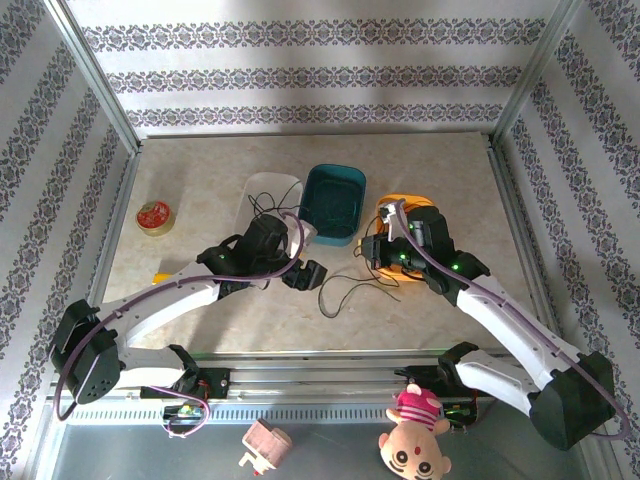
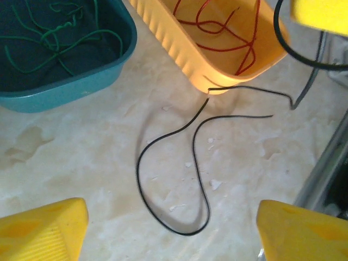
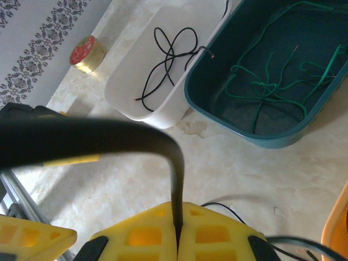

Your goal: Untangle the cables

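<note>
A black cable (image 2: 138,173) lies in a long loop on the marble tabletop beside the orange bin (image 2: 179,51). One end rises to my right gripper (image 3: 178,209), which is shut on the cable (image 3: 177,179). My left gripper (image 2: 171,209) hovers open well above the table, to the left of the loop, with nothing between its yellow fingers (image 2: 46,228). From above, both grippers, the left (image 1: 303,273) and the right (image 1: 372,250), are apart, with a clear gap between them. A red cable (image 2: 246,61) lies in the orange bin. A green cable (image 3: 261,89) lies in the teal bin (image 3: 244,128), and another black cable (image 3: 171,54) in the white bin (image 3: 130,98).
The three bins, white (image 1: 262,190), teal (image 1: 318,230) and orange (image 1: 432,208), stand in a row at mid-table. A red-lidded tin (image 1: 154,216) sits at the left. Metal frame rails run along the table's edges. Soft toys (image 1: 413,435) lie below the near rail.
</note>
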You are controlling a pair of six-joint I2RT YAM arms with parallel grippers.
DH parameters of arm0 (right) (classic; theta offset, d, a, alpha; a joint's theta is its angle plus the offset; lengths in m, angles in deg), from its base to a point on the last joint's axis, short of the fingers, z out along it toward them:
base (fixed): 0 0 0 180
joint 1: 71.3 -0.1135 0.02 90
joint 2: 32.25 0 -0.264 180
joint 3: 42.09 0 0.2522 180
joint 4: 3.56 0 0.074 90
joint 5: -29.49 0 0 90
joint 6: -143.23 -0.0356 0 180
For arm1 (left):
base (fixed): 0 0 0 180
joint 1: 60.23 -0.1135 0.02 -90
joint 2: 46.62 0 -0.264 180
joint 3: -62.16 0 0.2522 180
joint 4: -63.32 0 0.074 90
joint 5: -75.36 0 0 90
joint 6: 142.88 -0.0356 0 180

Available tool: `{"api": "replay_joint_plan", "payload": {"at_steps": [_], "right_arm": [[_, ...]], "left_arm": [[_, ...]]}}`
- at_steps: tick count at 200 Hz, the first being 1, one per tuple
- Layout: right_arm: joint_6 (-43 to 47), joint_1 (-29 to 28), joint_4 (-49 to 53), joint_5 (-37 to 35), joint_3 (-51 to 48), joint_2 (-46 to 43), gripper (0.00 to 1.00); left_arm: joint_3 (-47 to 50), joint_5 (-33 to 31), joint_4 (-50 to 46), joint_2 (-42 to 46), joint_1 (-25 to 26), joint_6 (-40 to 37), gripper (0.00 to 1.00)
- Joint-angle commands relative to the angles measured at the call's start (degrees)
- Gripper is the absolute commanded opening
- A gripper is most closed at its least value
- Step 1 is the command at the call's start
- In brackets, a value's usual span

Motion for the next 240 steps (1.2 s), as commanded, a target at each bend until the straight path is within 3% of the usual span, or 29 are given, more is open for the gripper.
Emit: {"api": "replay_joint_plan", "payload": {"at_steps": [1,51,112,144,186,216,232,240], "right_arm": [[0.24,0.55,0.80,0.50,2.59,-0.03,0.00],[-4.46,0.40,-3.40,9.90,6.39,2.62,0.00],[-9.45,-2.31,-6.28,12.10,7.95,6.31,0.00],[-13.51,-2.79,-9.70,12.66,6.99,7.35,0.00],[-16.07,-3.27,-12.07,13.46,6.25,7.74,0.00],[-16.52,-3.49,-12.02,13.51,5.08,7.83,0.00],[-16.68,-3.34,-11.81,13.03,4.70,7.70,0.00],[-16.61,-3.17,-11.74,13.02,4.70,7.59,0.00]], "left_arm": [[-0.68,0.43,4.14,0.38,-0.51,-1.20,0.86],[-2.53,12.81,10.03,-0.16,-0.32,-2.16,0.92],[-4.78,17.01,15.40,-3.78,-0.07,-1.46,0.90],[-5.09,17.88,18.02,-6.09,-0.07,-0.10,0.83],[-3.20,12.38,24.99,-6.07,-0.14,3.22,0.36],[-2.96,9.37,28.11,-4.93,-0.40,4.59,0.16],[-3.38,8.60,27.53,-4.40,-0.64,4.45,0.01],[-3.86,8.09,26.42,-4.22,-0.77,4.11,0.00]]}}
